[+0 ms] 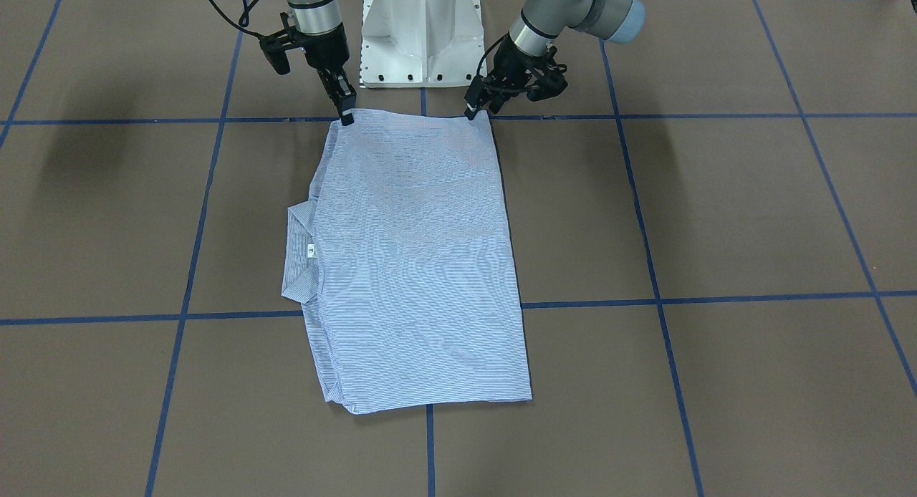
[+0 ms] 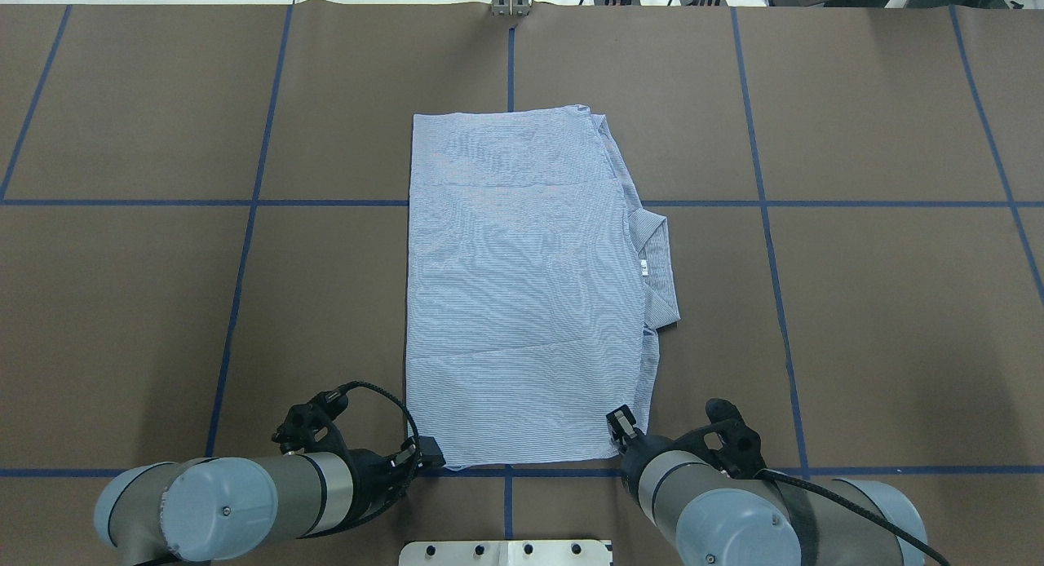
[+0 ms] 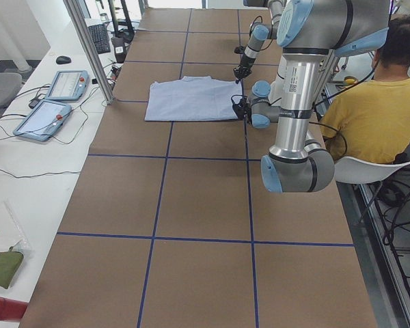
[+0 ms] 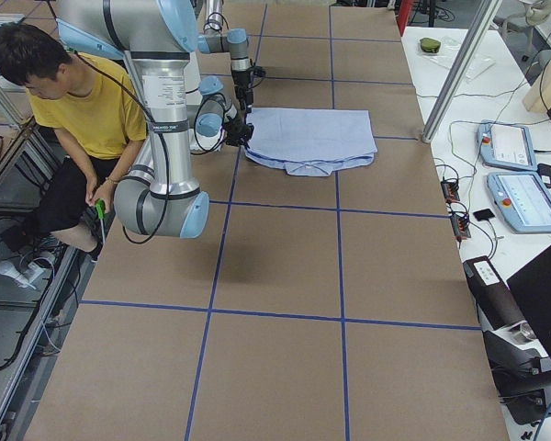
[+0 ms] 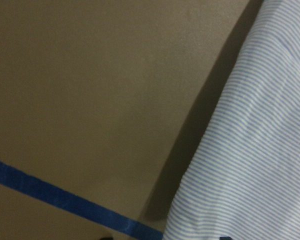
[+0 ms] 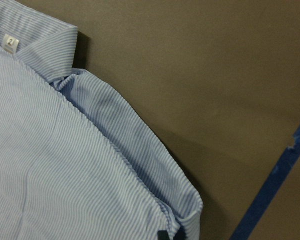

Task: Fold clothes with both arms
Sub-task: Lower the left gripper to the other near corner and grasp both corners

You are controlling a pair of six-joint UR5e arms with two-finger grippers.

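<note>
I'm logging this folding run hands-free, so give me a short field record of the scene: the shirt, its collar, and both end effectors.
garment: striped shirt, folded into a flat rectangle on the brown table
collar: sticks out of the side on the robot's right, neck label showing
left end effector: at the shirt's corner nearest the base, open
right end effector: at the other base-side corner, seemingly shut on it

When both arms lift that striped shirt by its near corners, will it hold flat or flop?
Probably floppy and light: the shirt is thin cloth lying in soft layers, so it should sag. The tucked layers beside the collar may slip apart.
</note>
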